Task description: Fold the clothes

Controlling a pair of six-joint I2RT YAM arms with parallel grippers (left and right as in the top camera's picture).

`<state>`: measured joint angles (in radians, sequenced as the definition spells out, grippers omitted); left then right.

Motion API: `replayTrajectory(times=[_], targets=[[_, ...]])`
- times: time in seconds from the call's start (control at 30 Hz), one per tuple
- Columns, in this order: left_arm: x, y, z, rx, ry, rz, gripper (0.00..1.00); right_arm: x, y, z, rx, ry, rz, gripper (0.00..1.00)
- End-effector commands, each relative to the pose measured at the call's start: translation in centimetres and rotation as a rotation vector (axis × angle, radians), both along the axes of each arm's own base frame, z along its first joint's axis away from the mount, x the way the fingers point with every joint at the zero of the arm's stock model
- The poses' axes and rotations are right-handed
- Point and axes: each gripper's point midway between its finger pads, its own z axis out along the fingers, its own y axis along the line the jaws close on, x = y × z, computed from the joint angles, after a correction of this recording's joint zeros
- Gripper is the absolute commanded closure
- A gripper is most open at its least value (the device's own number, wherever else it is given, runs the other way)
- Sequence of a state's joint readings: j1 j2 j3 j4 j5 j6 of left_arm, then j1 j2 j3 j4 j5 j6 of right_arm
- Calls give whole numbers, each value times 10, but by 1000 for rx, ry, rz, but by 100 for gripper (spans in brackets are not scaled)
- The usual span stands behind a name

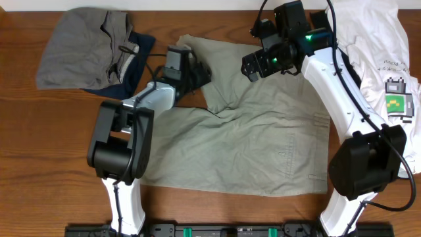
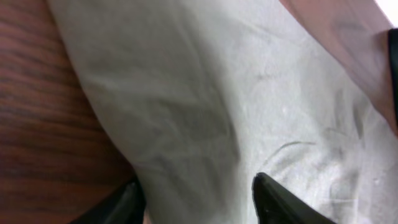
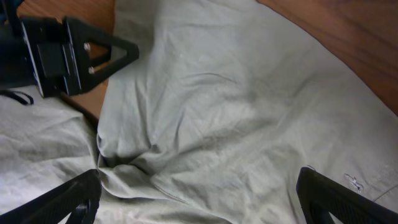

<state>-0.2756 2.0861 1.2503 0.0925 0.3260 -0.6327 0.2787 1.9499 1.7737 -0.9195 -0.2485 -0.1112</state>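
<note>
The light khaki shorts (image 1: 263,138) lie spread across the middle of the table, rumpled near the crotch. My left gripper (image 1: 196,71) is down at the edge of the shorts' upper-left leg. In the left wrist view its jaws (image 2: 196,202) stand partly apart astride that cloth edge (image 2: 217,93), with fabric between the fingertips. My right gripper (image 1: 251,66) hovers over the top middle of the shorts. Its jaws are wide open above the wrinkled fabric (image 3: 236,93) and hold nothing. The left gripper's body (image 3: 68,53) shows in the right wrist view.
A grey garment (image 1: 79,49) lies over a navy piece (image 1: 141,46) at the back left. A white tee with a green print (image 1: 381,52) lies at the back right, under the right arm. Bare wooden table (image 1: 39,145) surrounds the shorts.
</note>
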Motion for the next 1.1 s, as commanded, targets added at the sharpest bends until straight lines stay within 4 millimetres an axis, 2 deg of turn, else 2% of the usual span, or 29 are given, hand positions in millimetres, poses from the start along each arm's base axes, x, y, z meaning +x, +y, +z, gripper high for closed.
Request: replayTrajectory(times=[0.0,0.07,0.13,0.23,0.27,0.4,0.53,0.67,0.77,0.87,1.07], targets=[[0,4,-8,53,1,42,50,5,-12,-1,1,8,-41,3],[0,3,-8,53,1,40,55,5,-15,-1,0,12,-49,2],[-1,4,-9,56,8,41,65,5,-19,-2,-2,17,-56,2],[-1,14,-11,77,18,67,92,5,-24,-2,-3,23,-66,2],[-1,19,-10,81,24,76,94,5,-24,-3,-4,26,-67,2],[-7,41,5,93,61,114,94,4,-29,-4,-8,36,-75,2],[-20,69,36,158,71,155,94,4,-33,-4,-8,40,-84,2],[-36,89,77,249,36,176,94,5,-34,-4,-7,40,-87,2],[-41,92,98,277,-4,187,94,5,-34,-4,-7,40,-87,1],[-40,85,103,291,-31,166,94,4,-34,-4,-7,41,-87,1],[-33,84,81,370,-28,188,94,2,-34,-5,-10,50,-86,1]])
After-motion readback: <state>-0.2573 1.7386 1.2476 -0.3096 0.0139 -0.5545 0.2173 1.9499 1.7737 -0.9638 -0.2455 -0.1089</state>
